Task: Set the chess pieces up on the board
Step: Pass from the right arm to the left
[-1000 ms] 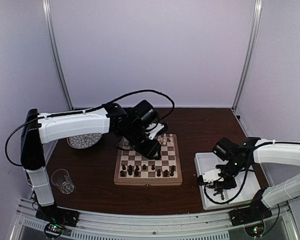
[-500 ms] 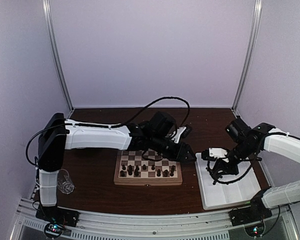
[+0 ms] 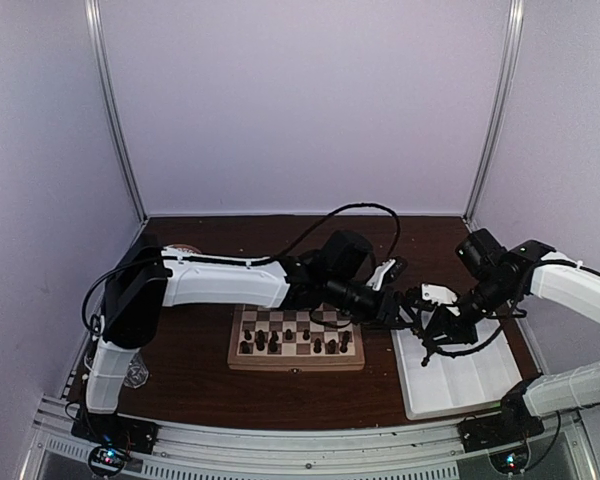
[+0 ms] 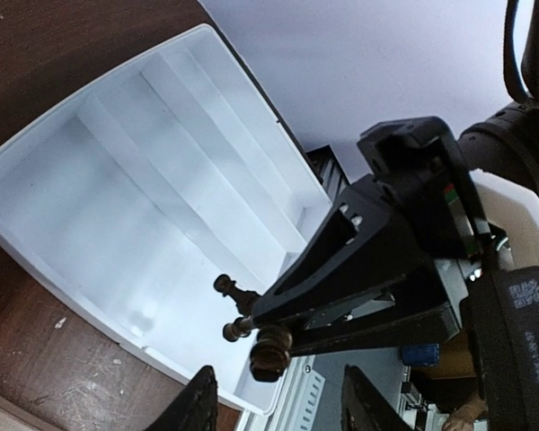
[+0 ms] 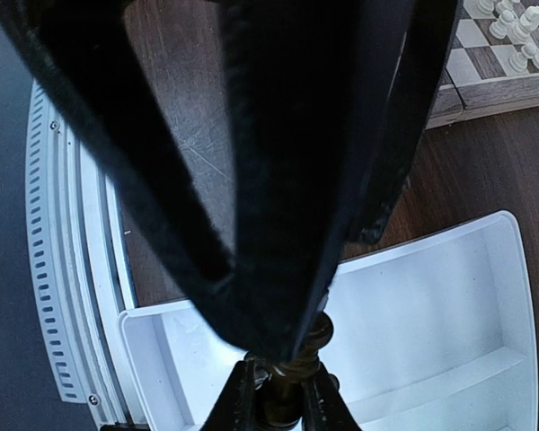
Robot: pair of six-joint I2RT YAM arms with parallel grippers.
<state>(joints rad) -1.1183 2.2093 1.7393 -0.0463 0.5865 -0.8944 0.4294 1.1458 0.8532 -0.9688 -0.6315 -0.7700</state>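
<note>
One dark table (image 3: 380,250) carries everything. I see two arms. The left arm (image 3: 220,280) stretches across the one board (image 3: 238,358), which lies at the centre. The right arm (image 3: 570,285) bends over the one white tray (image 3: 480,385), just right of the board. The tray has at least three long compartments.

The left gripper (image 4: 280,406) is spread apart and holds nothing. It sits close beside the right gripper (image 5: 283,400), which is clamped on more than one dark chess piece (image 5: 289,370), held above the tray.

Dark chess pieces (image 3: 290,340) stand on the board's near side, too small for me to count. Five white pieces (image 5: 514,40) show in one board corner.
</note>
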